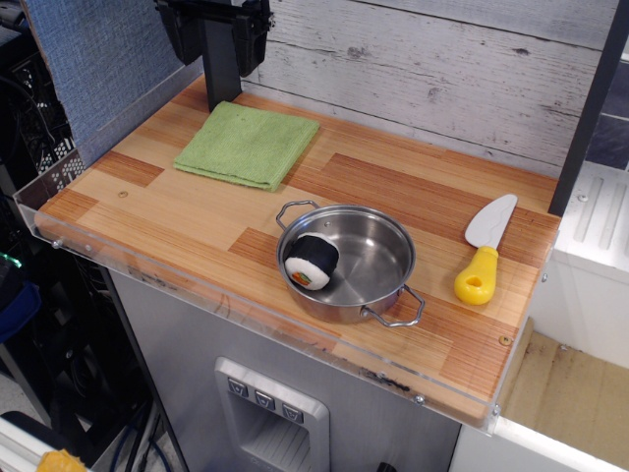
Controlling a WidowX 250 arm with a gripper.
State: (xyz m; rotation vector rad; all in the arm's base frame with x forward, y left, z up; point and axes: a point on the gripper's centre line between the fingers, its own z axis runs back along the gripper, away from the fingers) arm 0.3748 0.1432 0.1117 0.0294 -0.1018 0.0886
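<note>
Cropped at the upper left, the end effector [218, 39], spread or pressed together I cannot tell, hangs over the far edge of the green cloth [248, 145], which a low pass could snag and bunch on the tabletop [197, 231].

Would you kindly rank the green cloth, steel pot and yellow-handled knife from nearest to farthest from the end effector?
1. Green cloth, back left, just beside the end effector.
2. Steel pot, front centre.
3. Yellow-handled knife, far right.
</note>
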